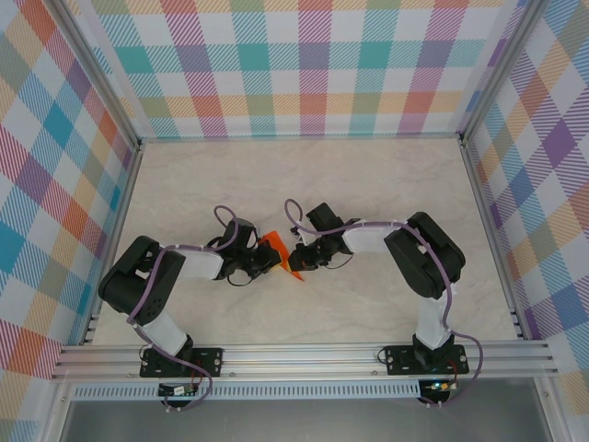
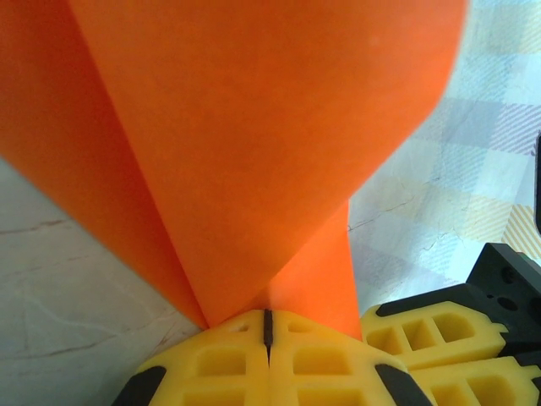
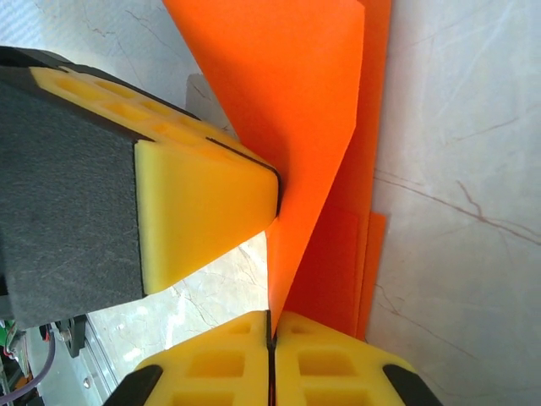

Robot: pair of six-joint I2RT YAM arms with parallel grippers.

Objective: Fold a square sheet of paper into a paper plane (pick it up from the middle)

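Both arms meet mid-table (image 1: 386,304), grippers nose to nose. The paper (image 1: 272,244) is between them, orange, partly folded, tilted up off the surface.

Left gripper (image 1: 261,261): clenched on the paper. In the left wrist view its yellow pads (image 2: 245,340) are pressed together with the seam closed. The paper (image 2: 254,152) fans up out of the nip, and a crease runs down into it. The pinch is at a narrow point of the sheet. The right gripper's fingers (image 2: 423,331) sit just beside it, to the right of the nip.

Right gripper (image 1: 297,260): also clamped on the paper. In the right wrist view its pads (image 3: 241,345) are together and the paper (image 3: 287,101) edge goes into the seam. A left finger (image 3: 199,211) comes in from the left and touches the same flap just above that nip.

Layers: one flap stands up, held by both grippers. Further layers appear to lie flat on the table (image 3: 456,169) to its right, with stepped edges. Can't tell how many folds are in it.
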